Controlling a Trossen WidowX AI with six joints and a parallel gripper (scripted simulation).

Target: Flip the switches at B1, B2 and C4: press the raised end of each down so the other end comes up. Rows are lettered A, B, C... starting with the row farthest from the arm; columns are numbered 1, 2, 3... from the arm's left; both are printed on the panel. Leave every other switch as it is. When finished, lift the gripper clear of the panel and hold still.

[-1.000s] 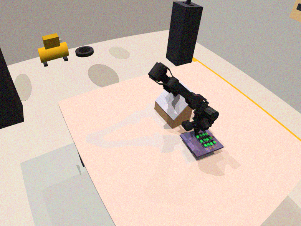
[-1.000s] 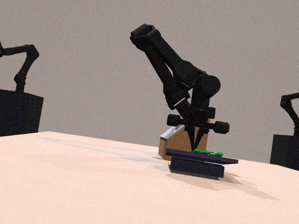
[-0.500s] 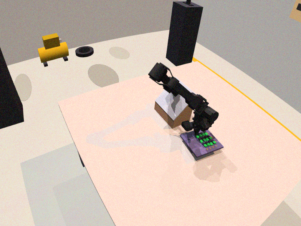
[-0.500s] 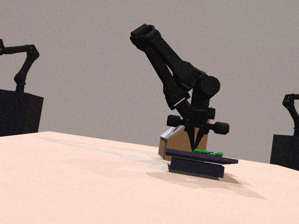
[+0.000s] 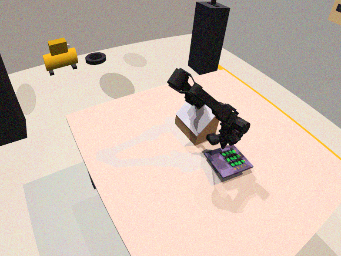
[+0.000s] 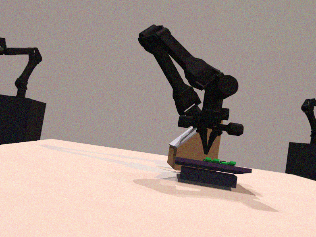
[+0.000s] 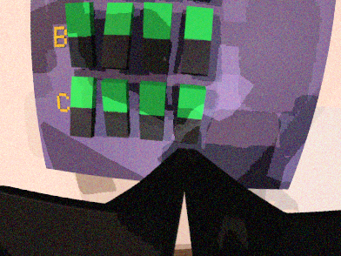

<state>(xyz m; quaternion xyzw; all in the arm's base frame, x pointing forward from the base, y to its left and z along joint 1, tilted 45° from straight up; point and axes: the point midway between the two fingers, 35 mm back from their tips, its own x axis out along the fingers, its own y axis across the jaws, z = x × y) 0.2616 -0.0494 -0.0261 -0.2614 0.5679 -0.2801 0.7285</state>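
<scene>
The purple panel (image 5: pixel 220 168) (image 6: pixel 194 163) (image 7: pixel 270 57) sits tilted on a dark base. In the wrist view switches B1 (image 7: pixel 80 22), B2 (image 7: pixel 118 22) and C4 (image 7: pixel 191 99) show green far halves and dark near halves. Which ends are raised is hard to tell; A1 to A4 are almost wholly out of the wrist view. My gripper (image 5: pixel 223 146) (image 6: pixel 206 153) (image 7: pixel 186 158) is shut and empty. Its tips hang a little above the panel, with a gap in the exterior view, and appear just at C4's near end in the wrist view.
A brown block with a sloped pale top (image 5: pixel 183 127) (image 6: pixel 190 150) stands just behind the panel, close to the arm. A black pillar (image 5: pixel 208 38), a yellow tank (image 5: pixel 61 59) and a dark ring (image 5: pixel 95 62) are beyond the table. Another arm (image 6: pixel 26 71) stands in the background.
</scene>
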